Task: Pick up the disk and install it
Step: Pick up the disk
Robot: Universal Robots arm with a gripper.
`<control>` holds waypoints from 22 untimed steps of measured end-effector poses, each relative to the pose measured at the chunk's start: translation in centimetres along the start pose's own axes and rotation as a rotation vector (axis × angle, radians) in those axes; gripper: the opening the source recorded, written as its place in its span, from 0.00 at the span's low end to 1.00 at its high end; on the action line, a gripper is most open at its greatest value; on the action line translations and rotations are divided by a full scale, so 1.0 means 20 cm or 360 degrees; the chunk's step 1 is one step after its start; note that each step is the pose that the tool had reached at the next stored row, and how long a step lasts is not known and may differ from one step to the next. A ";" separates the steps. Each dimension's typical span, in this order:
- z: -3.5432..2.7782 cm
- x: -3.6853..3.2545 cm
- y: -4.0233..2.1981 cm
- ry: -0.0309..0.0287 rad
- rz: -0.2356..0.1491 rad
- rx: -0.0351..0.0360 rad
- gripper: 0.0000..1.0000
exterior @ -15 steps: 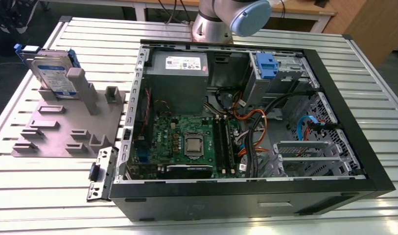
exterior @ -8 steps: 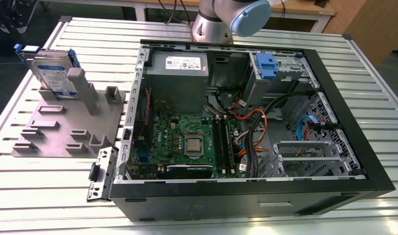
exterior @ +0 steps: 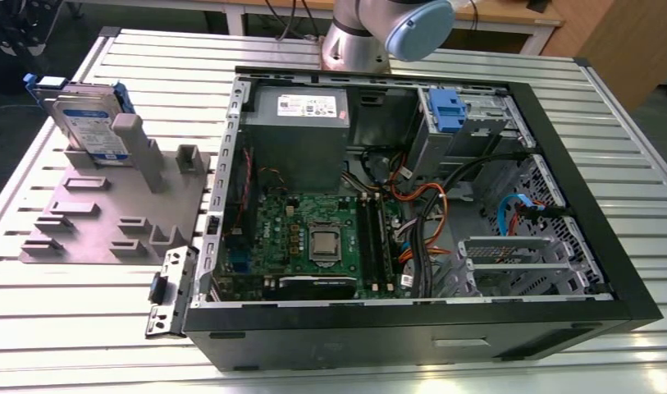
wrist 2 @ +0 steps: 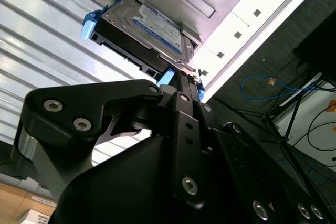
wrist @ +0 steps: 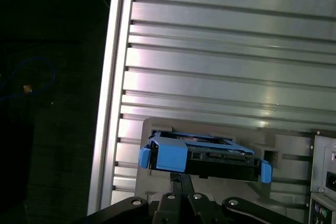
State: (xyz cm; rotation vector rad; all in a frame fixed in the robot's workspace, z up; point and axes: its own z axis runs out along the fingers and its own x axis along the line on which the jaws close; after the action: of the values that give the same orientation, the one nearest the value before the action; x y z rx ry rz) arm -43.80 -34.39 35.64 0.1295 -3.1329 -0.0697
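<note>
Probably a robotics lab: slotted aluminium table (exterior: 70,328), opened computer case (exterior: 421,332), robot arm (exterior: 366,37).

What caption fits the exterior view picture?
The disk stands on edge in a grey holder beside the open computer case.

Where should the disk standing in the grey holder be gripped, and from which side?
Across its two flat faces near the upper edge, coming from above, I think: the disk stands on edge in the grey holder, whose posts cover its lower part.
</note>
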 end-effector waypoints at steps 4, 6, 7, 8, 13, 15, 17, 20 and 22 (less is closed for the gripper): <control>0.000 0.000 0.000 0.00000 -0.0001 0.0000 0.11; 0.000 0.000 0.000 0.00000 -0.0001 0.0000 0.11; 0.000 0.000 0.000 0.00000 -0.0001 0.0000 0.11; 0.000 0.000 0.000 0.00000 -0.0001 0.0000 0.11; 0.000 0.000 0.000 0.00007 -0.0017 0.0000 0.11; 0.000 0.000 0.000 0.00012 -0.0028 0.0000 0.11; 0.000 0.000 0.000 0.00019 -0.0041 0.0000 0.11; 0.000 0.000 0.000 0.00026 -0.0060 0.0000 0.11; 0.000 0.000 0.000 0.00032 -0.0073 0.0000 0.11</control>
State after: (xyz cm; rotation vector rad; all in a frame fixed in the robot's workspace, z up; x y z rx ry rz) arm -43.80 -34.39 35.64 0.2011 -3.1281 -0.0695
